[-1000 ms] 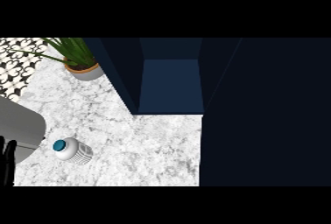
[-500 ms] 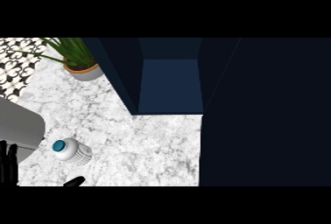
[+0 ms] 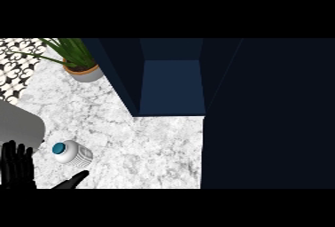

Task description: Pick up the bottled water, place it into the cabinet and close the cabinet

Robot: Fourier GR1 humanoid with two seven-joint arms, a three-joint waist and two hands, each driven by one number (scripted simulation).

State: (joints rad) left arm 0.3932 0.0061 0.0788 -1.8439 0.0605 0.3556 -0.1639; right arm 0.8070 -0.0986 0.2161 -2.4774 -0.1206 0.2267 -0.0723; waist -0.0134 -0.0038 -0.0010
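Observation:
The bottled water (image 3: 73, 154) is a white ribbed bottle with a teal cap, standing on the marble counter (image 3: 150, 146) at the lower left. My left hand (image 3: 17, 168) comes up from the lower left corner, fingers straight and pointing up, just left of the bottle and not touching it. Its thumb (image 3: 73, 179) spreads out to the right, below the bottle. The hand is open and holds nothing. The dark blue cabinet (image 3: 171, 84) stands open at the top middle, with nothing showing inside it. My right hand does not show.
The cabinet's open door (image 3: 268, 115) fills the right side as a tall dark panel. A potted plant (image 3: 82, 70) stands at the back left, next to the cabinet's left wall. A grey rounded object (image 3: 16, 124) lies at the left edge.
My left hand has risen from the lower left edge; its fingers now reach the bottle's level and its thumb shows below the bottle. The bottle has not moved.

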